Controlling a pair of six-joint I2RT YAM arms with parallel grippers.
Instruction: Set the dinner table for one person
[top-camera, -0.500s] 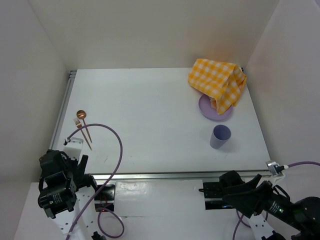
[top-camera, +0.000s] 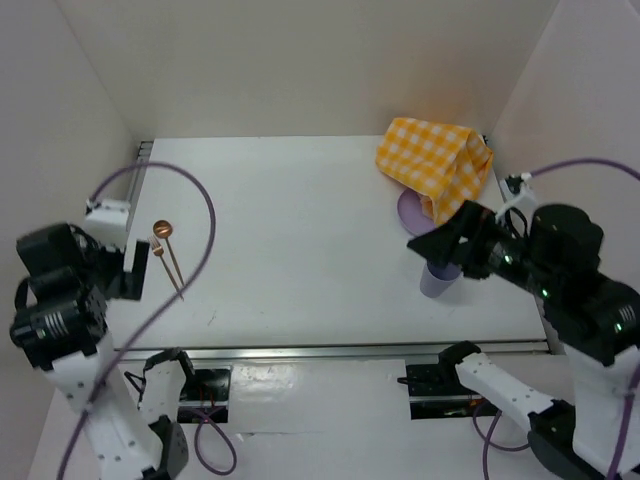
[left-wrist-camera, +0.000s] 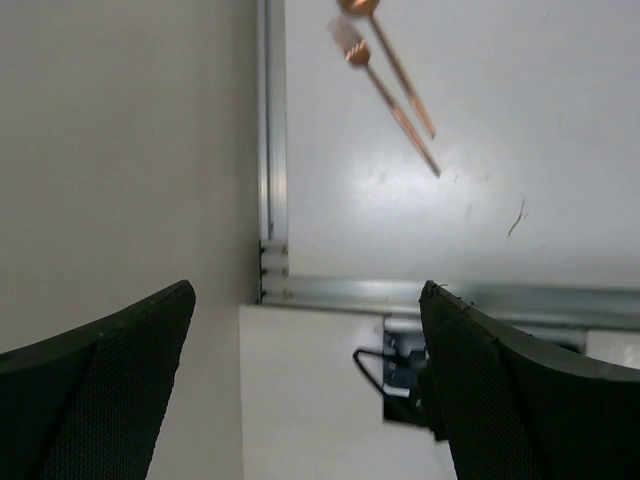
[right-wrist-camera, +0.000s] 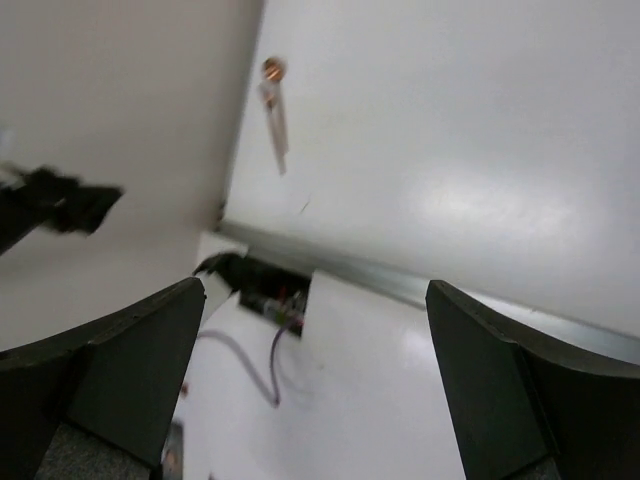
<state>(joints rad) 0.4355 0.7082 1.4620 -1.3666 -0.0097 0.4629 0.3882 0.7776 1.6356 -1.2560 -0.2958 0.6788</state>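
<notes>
The left gripper (top-camera: 128, 272) is fully open and holds nothing. The right gripper (top-camera: 425, 245) is likewise wide open and empty.

The fork (top-camera: 170, 272) and spoon (top-camera: 168, 248) lie side by side at the left edge of the dinner table (top-camera: 300, 250), just to the right of the left gripper. Their long axes run from upper left to lower right of the frame, heads at the upper left. The left arm is much the nearer.

The cup (top-camera: 438, 282) stands at centre right, just below the right gripper. The plate (top-camera: 412, 212) lies above it, partly under the checked cloth (top-camera: 432, 160).

Half a second earlier both arms sat folded at the bottom edge. They have since risen and reached forward. Nothing on the table has moved.
</notes>
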